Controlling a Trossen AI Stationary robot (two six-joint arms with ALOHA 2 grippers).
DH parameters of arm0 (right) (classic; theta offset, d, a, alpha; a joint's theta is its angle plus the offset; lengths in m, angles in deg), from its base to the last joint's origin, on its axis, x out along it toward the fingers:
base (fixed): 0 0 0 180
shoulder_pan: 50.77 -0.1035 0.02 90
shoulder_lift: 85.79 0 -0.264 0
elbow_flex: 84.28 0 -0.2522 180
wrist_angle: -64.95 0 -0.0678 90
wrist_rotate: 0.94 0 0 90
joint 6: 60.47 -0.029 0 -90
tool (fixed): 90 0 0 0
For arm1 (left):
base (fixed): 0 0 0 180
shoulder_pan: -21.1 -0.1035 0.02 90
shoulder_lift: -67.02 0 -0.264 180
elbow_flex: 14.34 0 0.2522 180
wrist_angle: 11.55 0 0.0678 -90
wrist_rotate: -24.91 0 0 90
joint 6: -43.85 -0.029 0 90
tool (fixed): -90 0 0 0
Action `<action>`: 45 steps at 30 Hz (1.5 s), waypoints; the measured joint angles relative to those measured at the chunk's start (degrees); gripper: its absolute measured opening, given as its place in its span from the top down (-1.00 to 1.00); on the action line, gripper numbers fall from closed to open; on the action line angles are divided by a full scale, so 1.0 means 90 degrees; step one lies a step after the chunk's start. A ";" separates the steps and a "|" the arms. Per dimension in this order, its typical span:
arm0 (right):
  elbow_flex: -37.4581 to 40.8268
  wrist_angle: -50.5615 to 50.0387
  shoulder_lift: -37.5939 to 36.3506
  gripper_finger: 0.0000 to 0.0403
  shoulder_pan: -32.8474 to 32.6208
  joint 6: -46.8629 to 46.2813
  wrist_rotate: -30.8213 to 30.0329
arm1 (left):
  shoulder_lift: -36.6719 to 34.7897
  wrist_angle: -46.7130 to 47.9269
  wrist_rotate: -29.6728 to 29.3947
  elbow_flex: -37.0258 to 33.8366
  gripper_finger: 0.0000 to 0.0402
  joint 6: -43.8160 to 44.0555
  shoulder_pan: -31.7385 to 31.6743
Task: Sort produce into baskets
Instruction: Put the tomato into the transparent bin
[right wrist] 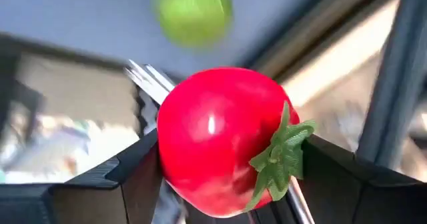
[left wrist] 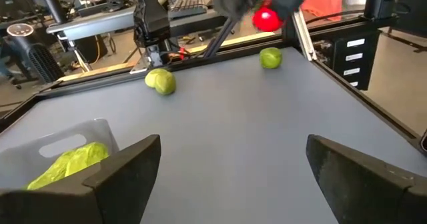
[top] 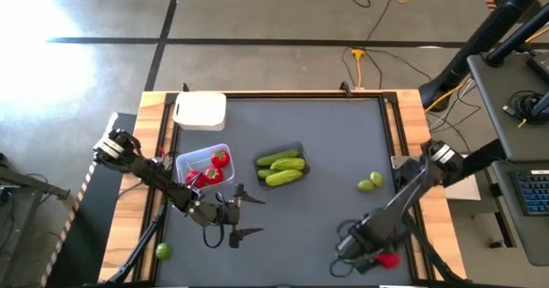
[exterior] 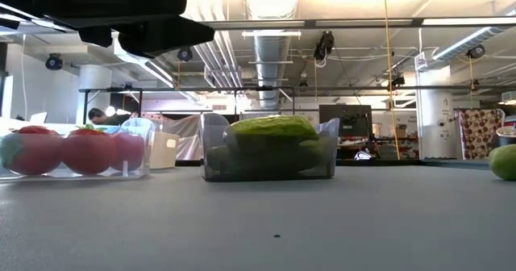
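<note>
Red fruits: four; three in the clear basket (top: 202, 167), one red fruit (right wrist: 220, 141) clamped between the right gripper (top: 371, 261) fingers at the table's near right edge.
Cucumbers (top: 281, 168): three, in the dark basket (top: 280, 165).
Limes: four; three limes (top: 371, 183) loose at right, one lime (top: 163, 251) near the left edge.
White basket (top: 201, 111): far left corner.
Left gripper (top: 233, 214): fingers spread, holding nothing.

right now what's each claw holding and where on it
The right claw grips a red fruit across its round sides, leafy top sideways. The left claw is open, empty.

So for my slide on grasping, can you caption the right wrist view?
Right gripper closing its fingers on a red tomato, a green lime beyond.
</note>
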 joint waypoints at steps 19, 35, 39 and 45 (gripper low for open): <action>-0.3493 0.2321 0.2757 -0.38 0.2688 0.8387 -0.4737 | -0.1503 0.3857 0.0459 -0.0158 -0.77 0.2715 0.1282; -0.6173 0.2344 0.4567 -0.44 0.2768 1.1158 -0.5290 | -0.1668 0.3573 -0.0404 -0.0914 -0.77 0.4950 0.2431; -0.6142 0.2421 0.4744 -0.44 0.2750 1.1263 -0.5452 | -0.1661 0.3619 -0.0726 -0.1013 -0.77 0.5071 0.2429; -0.6147 0.2494 0.4742 -0.50 0.2725 1.1537 -0.5466 | -0.1419 0.3494 -0.0946 -0.1037 -0.77 0.5262 0.2421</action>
